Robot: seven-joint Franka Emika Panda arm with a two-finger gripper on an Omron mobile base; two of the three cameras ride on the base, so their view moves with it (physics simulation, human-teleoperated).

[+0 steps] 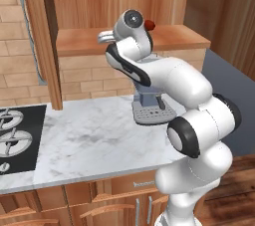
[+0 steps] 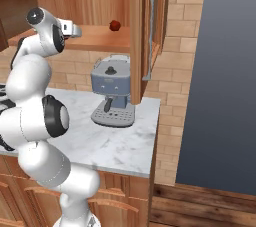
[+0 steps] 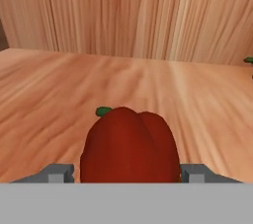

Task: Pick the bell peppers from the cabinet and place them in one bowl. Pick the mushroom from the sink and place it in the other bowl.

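Red bell pepper (image 3: 129, 145) sits btwn jaws w/ fingertips (image 3: 59, 172) either side, grip unclear, on cabinet (image 3: 148, 16) shelf; right base view shows coffee machine (image 2: 114, 91) on table (image 2: 120, 143).

The white arm (image 1: 194, 120) rises folded, elbow bent, forearm reaching up and forward with the wrist level. The gripper (image 3: 127, 173) points horizontally ahead, its two fingertips (image 3: 58, 172) standing apart at either side
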